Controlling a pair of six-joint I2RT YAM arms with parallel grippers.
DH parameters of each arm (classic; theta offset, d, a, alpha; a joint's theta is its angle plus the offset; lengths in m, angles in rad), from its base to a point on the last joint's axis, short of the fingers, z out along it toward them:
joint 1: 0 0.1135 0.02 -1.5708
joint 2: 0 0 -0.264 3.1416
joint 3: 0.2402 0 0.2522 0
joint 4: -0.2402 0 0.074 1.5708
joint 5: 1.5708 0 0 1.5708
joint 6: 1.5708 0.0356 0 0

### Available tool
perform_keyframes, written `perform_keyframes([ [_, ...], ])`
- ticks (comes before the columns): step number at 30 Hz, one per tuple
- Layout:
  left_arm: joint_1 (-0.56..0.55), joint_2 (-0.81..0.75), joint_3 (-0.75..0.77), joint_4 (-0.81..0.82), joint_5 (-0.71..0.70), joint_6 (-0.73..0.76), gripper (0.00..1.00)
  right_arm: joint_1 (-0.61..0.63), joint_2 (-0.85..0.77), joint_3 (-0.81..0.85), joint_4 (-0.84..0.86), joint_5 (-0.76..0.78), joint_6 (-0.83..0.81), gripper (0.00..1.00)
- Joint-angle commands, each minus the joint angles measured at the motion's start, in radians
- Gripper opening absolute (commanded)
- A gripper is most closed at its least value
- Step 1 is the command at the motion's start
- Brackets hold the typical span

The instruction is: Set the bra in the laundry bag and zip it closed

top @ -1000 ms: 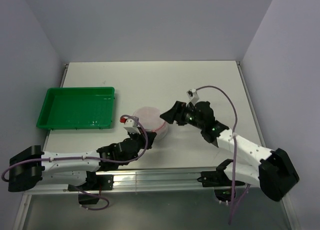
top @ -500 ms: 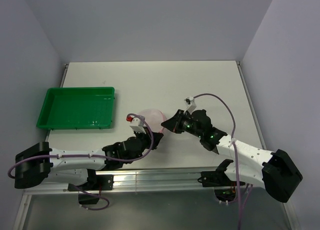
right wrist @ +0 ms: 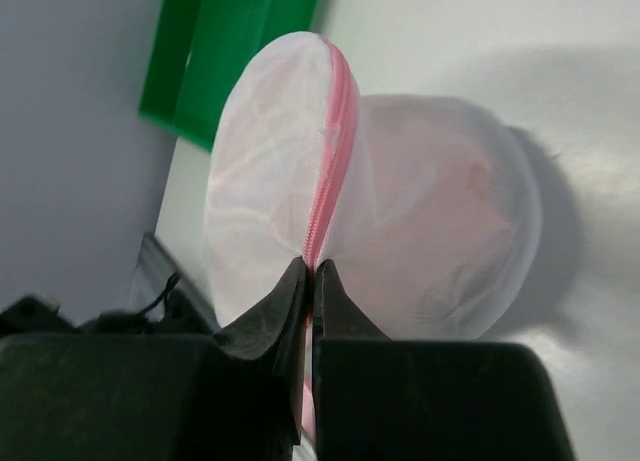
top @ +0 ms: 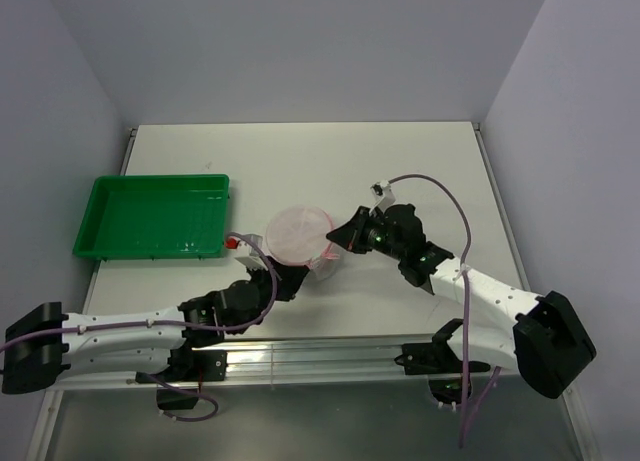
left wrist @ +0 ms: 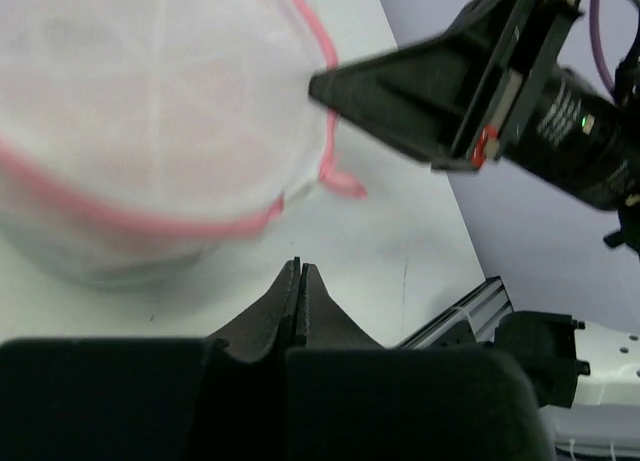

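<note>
The round laundry bag (top: 297, 231) of translucent white mesh stands on the table (top: 400, 161), one face tilted up, the right gripper (right wrist: 310, 271) pinched tight on its pink zipper trim (right wrist: 336, 141), the left gripper (left wrist: 300, 273) clenched empty just beside it, a blurred pinkish shape inside perhaps the bra (right wrist: 450, 201).

In my left wrist view the laundry bag (left wrist: 150, 111) is blurred and cut off by the top and left edges. Whatever lies inside is only a pinkish smear through the mesh. My right jaws hide the zipper trim (right wrist: 335, 151) where they pinch it.
</note>
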Motion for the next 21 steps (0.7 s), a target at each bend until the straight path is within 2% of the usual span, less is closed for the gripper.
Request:
perform_keyframes([
  [1,-0.013,-0.034,-0.031,-0.077,-0.017,-0.002,0.0,-0.056,0.02,0.066,0.041,0.059,-0.064,0.0],
  [5,-0.013,0.005,0.096,-0.118,-0.044,0.091,0.02,-0.039,0.012,0.023,0.075,0.053,-0.046,0.0],
  [6,-0.013,0.008,0.122,-0.17,-0.055,0.108,0.07,-0.039,0.012,0.026,0.065,0.057,-0.055,0.04],
  [7,-0.013,0.003,0.142,-0.19,-0.067,0.124,0.23,-0.039,0.005,0.031,0.049,0.073,-0.061,0.1],
  [8,-0.013,-0.021,0.167,-0.207,-0.087,0.147,0.33,-0.041,-0.005,0.037,0.032,0.085,-0.066,0.2],
  [9,-0.013,-0.04,0.176,-0.23,-0.093,0.162,0.44,-0.044,-0.015,0.042,-0.019,0.108,-0.073,0.51],
  [10,-0.013,-0.059,0.184,-0.241,-0.099,0.178,0.59,-0.044,-0.031,0.046,-0.046,0.135,-0.08,0.7],
  [11,-0.013,-0.098,0.211,-0.262,-0.107,0.208,0.67,-0.045,-0.061,0.057,-0.087,0.183,-0.098,0.88],
  [12,-0.013,-0.113,0.233,-0.343,-0.127,0.216,0.73,-0.045,-0.078,0.063,-0.107,0.198,-0.107,0.99],
  [13,-0.013,-0.129,0.253,-0.391,-0.141,0.207,0.77,-0.045,-0.098,0.068,-0.126,0.211,-0.116,1.0],
  [16,-0.013,-0.22,0.3,-0.572,-0.187,0.166,0.79,-0.045,-0.216,0.085,-0.205,0.249,-0.153,1.0],
  [21,-0.013,-0.372,0.336,-0.75,-0.225,0.155,0.81,-0.045,-0.506,0.102,-0.362,0.428,-0.248,1.0],
])
